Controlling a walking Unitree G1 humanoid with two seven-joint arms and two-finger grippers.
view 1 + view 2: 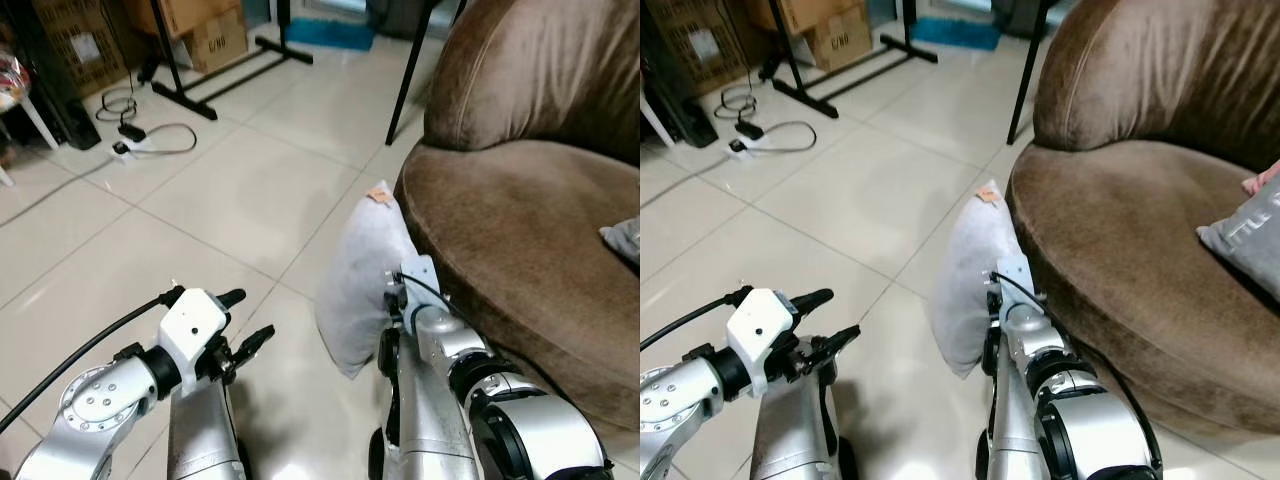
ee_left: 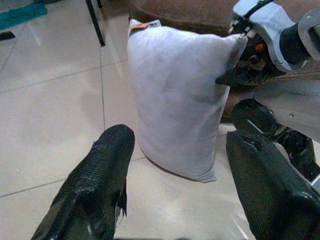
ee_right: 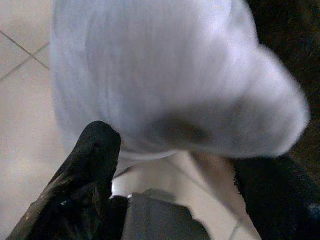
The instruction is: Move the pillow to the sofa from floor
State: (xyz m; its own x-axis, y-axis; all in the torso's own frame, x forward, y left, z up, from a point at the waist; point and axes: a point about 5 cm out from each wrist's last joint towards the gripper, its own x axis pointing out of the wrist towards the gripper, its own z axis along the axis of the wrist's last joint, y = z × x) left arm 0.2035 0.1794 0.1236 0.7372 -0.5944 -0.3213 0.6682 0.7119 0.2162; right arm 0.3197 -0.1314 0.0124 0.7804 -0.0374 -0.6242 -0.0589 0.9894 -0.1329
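Observation:
A pale grey pillow (image 1: 362,285) stands on end on the tiled floor, leaning against the front of the round brown sofa (image 1: 520,220). My right gripper (image 3: 185,150) is at the pillow's sofa-side edge, open, one black finger (image 3: 95,150) on either side of a bulging corner. In the head views its wrist (image 1: 418,290) presses against the pillow. My left gripper (image 1: 248,317) is open, low over the floor a short way left of the pillow and pointing at it. In the left wrist view the pillow (image 2: 175,95) stands between and beyond its fingers (image 2: 107,170).
A grey cushion (image 1: 1250,235) lies on the sofa seat at the right. A black stand pole (image 1: 405,80) rises beside the sofa's left end. Further back left are black stand legs (image 1: 200,100), a power strip with cables (image 1: 125,148) and cardboard boxes (image 1: 215,40).

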